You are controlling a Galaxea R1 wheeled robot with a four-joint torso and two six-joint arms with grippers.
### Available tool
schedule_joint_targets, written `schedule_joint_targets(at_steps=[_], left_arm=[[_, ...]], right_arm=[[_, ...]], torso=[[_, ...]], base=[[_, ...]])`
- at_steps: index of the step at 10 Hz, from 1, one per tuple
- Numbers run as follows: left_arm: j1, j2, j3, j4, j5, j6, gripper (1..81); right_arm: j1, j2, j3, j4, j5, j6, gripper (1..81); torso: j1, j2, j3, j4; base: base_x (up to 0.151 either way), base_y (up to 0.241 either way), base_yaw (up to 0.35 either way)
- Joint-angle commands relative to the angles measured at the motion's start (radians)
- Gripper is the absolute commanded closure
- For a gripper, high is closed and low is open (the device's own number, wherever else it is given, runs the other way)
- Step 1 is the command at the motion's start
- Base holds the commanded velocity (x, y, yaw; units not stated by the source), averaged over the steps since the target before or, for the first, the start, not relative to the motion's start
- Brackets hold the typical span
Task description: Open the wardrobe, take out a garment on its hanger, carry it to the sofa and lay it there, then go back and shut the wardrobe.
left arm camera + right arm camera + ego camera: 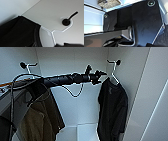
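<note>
The wardrobe (135,84) stands open and I look into its white inside. The garment (112,107), a black top, hangs at the right on the white hanger (114,75), whose hook sits over a dark peg (117,62). My left arm reaches in from the left, and its gripper (101,74) is level with the hanger's neck, just left of it. In the left wrist view the garment's shoulder (18,33), the hanger (62,30) and the peg (66,21) show close up against the white wall.
An olive-brown jacket (42,118) hangs at the left on a second hanger (28,68), right under my left arm. A loose cable (73,93) droops from the arm. A woven basket (109,3) shows in the right wrist view.
</note>
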Motion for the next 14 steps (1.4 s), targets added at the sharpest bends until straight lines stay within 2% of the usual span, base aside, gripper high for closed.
schedule_joint_targets(at_steps=[1, 7, 8, 9, 10, 12, 14], left_arm=[[-0.190, 0.055, -0.094, -0.013, -0.015, -0.003, 1.0], [-0.198, 0.152, -0.189, 0.007, -0.017, 0.000, 1.0], [-0.199, 0.164, -0.189, 0.008, -0.023, 0.000, 1.0], [-0.199, 0.176, -0.186, 0.010, -0.030, 0.000, 1.0], [-0.198, 0.187, -0.190, 0.011, -0.035, 0.000, 1.0], [-0.198, 0.195, -0.198, 0.028, -0.037, 0.000, 1.0], [-0.190, 0.202, -0.215, 0.048, -0.061, 0.000, 1.0]], right_arm=[[0.037, 0.009, 0.008, 0.009, -0.049, 0.003, 1.0], [0.027, 0.024, 0.007, 0.009, -0.048, 0.004, 1.0], [0.025, 0.023, 0.007, 0.007, -0.048, 0.003, 1.0], [0.024, 0.023, 0.007, 0.007, -0.048, 0.003, 1.0], [0.024, 0.023, 0.007, 0.009, -0.048, 0.004, 1.0], [0.019, 0.023, 0.007, 0.009, -0.048, 0.003, 1.0], [0.013, 0.024, 0.007, 0.009, -0.037, 0.004, 1.0]], torso=[[0.000, 0.000, 0.000, 0.000], [0.000, 0.000, 0.000, 0.000], [0.000, 0.000, 0.000, -0.042], [0.000, 0.000, 0.000, -0.068], [0.000, 0.000, 0.000, -0.015], [0.000, 0.000, 0.000, -0.042], [0.000, 0.000, 0.000, -0.043]], base=[[0.000, 0.000, 0.000], [0.000, 0.000, 0.000], [0.000, 0.000, 0.000], [0.000, 0.000, 0.000], [0.000, 0.000, 0.000], [0.000, 0.000, 0.000], [0.000, 0.000, 0.000]])
